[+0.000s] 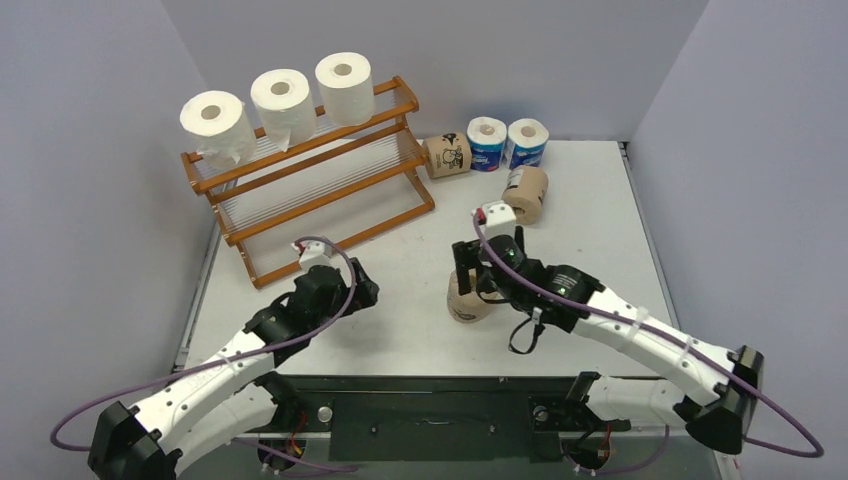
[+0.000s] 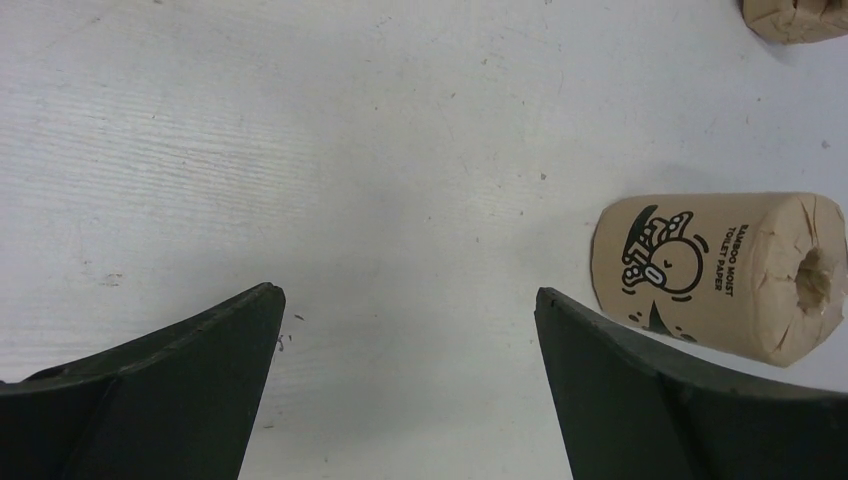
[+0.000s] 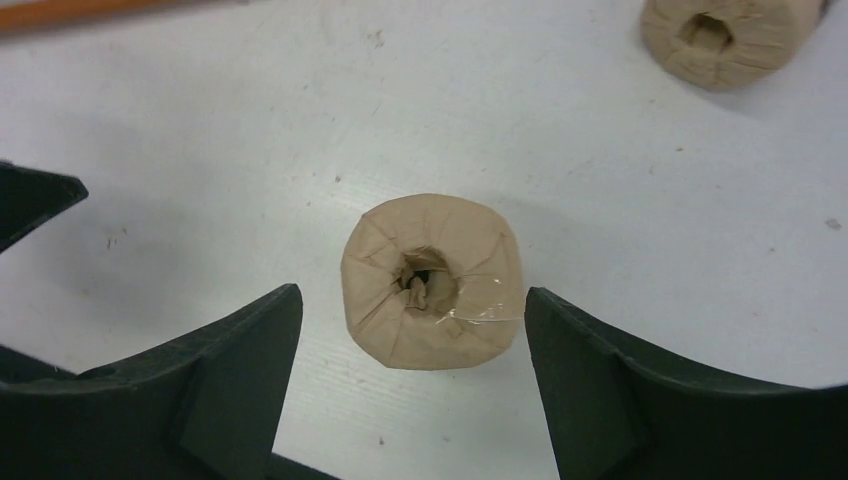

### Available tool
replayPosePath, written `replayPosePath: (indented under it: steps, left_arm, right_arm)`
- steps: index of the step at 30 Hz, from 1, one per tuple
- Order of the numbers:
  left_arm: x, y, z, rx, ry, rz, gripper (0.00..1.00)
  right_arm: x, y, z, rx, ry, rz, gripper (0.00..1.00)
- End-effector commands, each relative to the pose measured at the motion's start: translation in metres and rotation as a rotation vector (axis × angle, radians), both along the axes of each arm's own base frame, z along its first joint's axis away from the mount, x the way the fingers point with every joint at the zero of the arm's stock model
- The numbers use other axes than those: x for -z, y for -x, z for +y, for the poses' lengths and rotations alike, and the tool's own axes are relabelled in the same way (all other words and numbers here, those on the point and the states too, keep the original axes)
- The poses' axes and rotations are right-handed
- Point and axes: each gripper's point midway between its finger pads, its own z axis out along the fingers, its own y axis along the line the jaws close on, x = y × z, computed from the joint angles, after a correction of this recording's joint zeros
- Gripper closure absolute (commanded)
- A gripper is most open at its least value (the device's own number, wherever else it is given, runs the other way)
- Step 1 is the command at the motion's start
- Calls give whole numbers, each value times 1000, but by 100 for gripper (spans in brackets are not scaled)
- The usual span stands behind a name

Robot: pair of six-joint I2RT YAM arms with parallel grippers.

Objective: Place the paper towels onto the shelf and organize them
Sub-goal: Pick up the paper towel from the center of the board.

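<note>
Right claw (image 3: 410, 295) spread over an upright brown roll (image 3: 440, 240); nothing gripped.

The roll stands on end on the table (image 1: 400, 330), directly under the right claw and between its fingers, with daylight on both sides and slightly more on the left. Left claw (image 2: 408, 292) is also spread wide and empty, low over bare tabletop. The shelf (image 1: 340, 244) lies beyond and left of the left claw, three white rolls (image 1: 280, 95) on its top tier. My read: this roll is staged mid-table, within the left arm's reach. If leaving it, lift straight up so neither finger tips it. If taking it, centre first, then pinch the sides evenly and gently, since the soft wrap crushes.
</note>
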Motion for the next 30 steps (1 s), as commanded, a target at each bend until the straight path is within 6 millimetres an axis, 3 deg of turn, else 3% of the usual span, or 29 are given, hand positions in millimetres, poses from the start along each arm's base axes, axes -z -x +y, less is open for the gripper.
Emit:
replayPosePath:
  steps: [1, 2, 3, 7, 8, 9, 16, 21, 27, 30]
  left_arm:
    - [-33, -22, -5, -70, 3, -13, 4]
    - [-28, -24, -10, -55, -10, 21, 4]
    - [-36, -26, -19, -30, 4, 27, 4]
    - [-44, -31, -59, 127, 53, 69, 4]
    - [-46, -35, -70, 155, 77, 58, 4]
    - [-46, -32, -81, 201, 103, 70, 4]
    - [-68, -38, -137, 323, 160, 24, 3]
    - [-55, -35, -170, 384, 113, 59, 3]
    - [-53, -36, -198, 431, 78, 62, 2]
    - [-41, -37, -206, 446, 34, 89, 0]
  right_arm:
    - [-21, -17, -48, 302, -127, -134, 22]
    - [-25, -20, -59, 345, -175, -145, 22]
    - [-23, -20, -67, 381, -227, -144, 21]
    - [-3, -23, -97, 467, -371, -135, 22]
    - [11, -20, -99, 465, -374, -119, 22]
    - [7, -20, -100, 470, -408, -135, 23]
    - [34, -13, -114, 528, -392, -127, 25]
    - [37, -10, -121, 545, -380, -142, 26]
    - [38, -6, -132, 564, -353, -162, 26]
    - [40, -5, -134, 564, -341, -160, 26]
